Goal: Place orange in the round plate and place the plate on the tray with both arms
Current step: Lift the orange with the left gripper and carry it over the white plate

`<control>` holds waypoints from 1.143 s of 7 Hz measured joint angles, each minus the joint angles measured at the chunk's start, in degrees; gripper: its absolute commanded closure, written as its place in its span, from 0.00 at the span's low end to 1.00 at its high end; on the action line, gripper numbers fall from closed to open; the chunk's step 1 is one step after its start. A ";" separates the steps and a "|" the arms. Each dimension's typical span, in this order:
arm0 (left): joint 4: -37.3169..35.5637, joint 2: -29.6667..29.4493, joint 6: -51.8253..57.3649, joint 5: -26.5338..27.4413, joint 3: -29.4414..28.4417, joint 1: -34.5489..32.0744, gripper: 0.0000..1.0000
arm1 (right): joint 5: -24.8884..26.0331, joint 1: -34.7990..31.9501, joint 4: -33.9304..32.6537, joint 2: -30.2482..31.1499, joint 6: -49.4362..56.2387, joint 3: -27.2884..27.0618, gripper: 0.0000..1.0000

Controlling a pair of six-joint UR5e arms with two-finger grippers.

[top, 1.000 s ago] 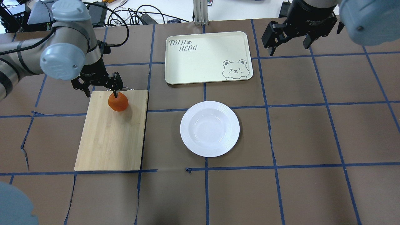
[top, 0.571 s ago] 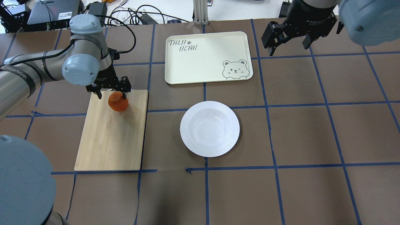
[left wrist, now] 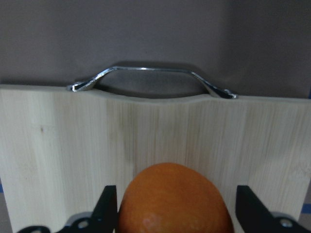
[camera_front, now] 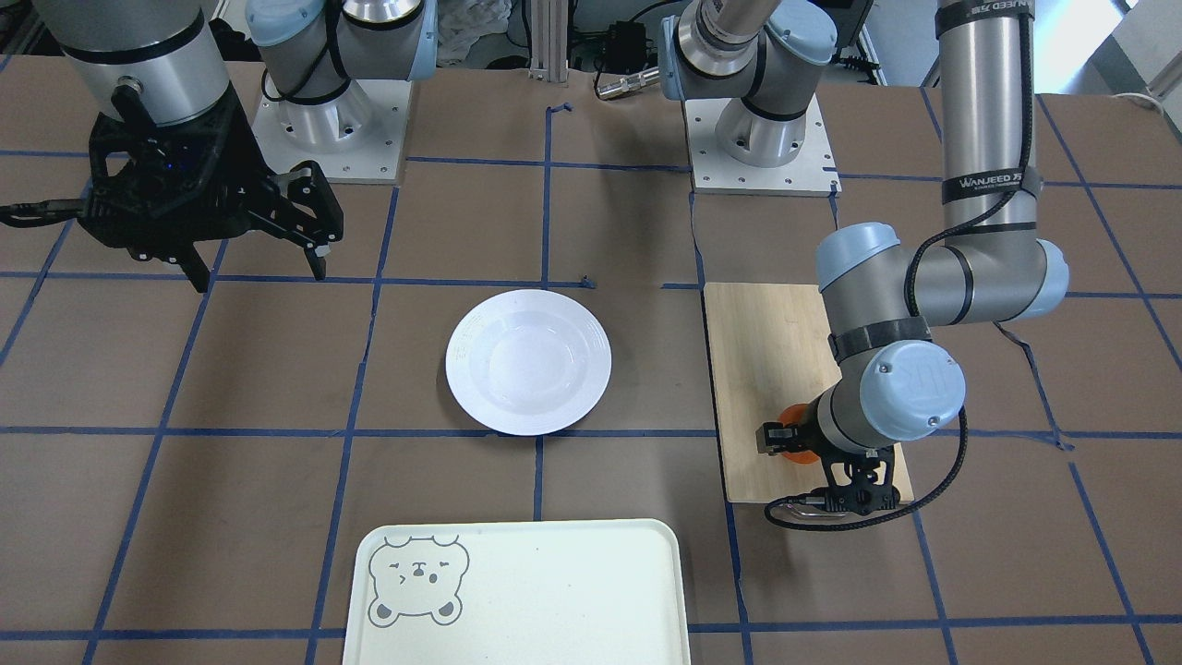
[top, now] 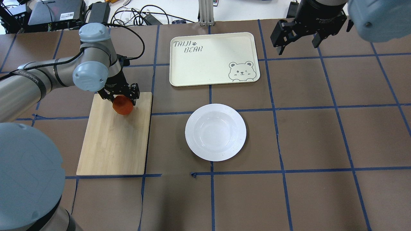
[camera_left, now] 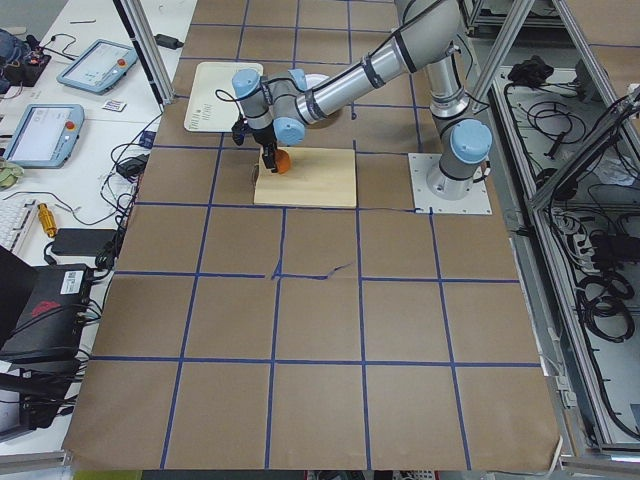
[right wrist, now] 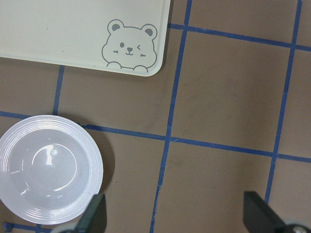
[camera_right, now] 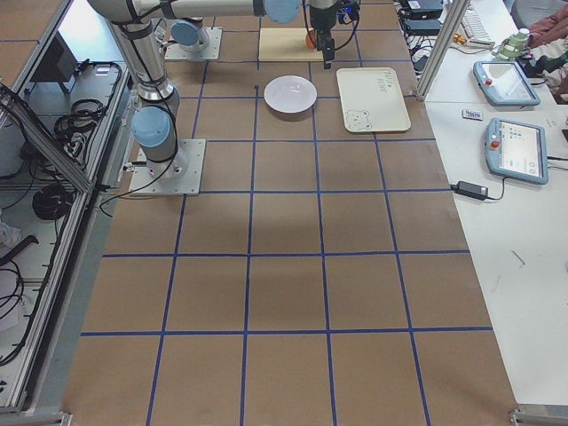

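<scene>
The orange (top: 123,109) lies at the far end of a bamboo cutting board (top: 112,144). My left gripper (top: 121,96) is open and low over it. In the left wrist view the orange (left wrist: 175,201) sits between the two fingers (left wrist: 108,208); both fingers are close to it. The white round plate (top: 215,132) is bare on the table mid-scene. The pale tray (top: 213,59) with the bear face lies beyond it. My right gripper (top: 298,46) hangs open and high, right of the tray, holding nothing.
The board's metal handle (left wrist: 150,73) points away from the robot, just past the orange. Cables and boxes (top: 135,14) line the far table edge. Tablets (camera_right: 513,142) lie on a side table beyond that edge.
My left gripper moved right and came down so that its open fingers now straddle the orange. The orange, plate and tray stayed put. The right gripper barely shifted.
</scene>
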State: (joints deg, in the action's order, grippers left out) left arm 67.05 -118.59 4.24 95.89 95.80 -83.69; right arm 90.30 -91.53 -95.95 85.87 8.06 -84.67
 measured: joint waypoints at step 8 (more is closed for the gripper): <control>13.86 6.82 -17.19 -11.48 -2.05 -15.42 0.80 | -2.74 -1.24 2.94 -0.42 -1.22 1.71 0.00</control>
State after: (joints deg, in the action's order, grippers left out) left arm 80.91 -111.77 -12.95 84.41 93.75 -99.10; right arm 87.55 -92.77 -93.01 85.45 6.84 -82.96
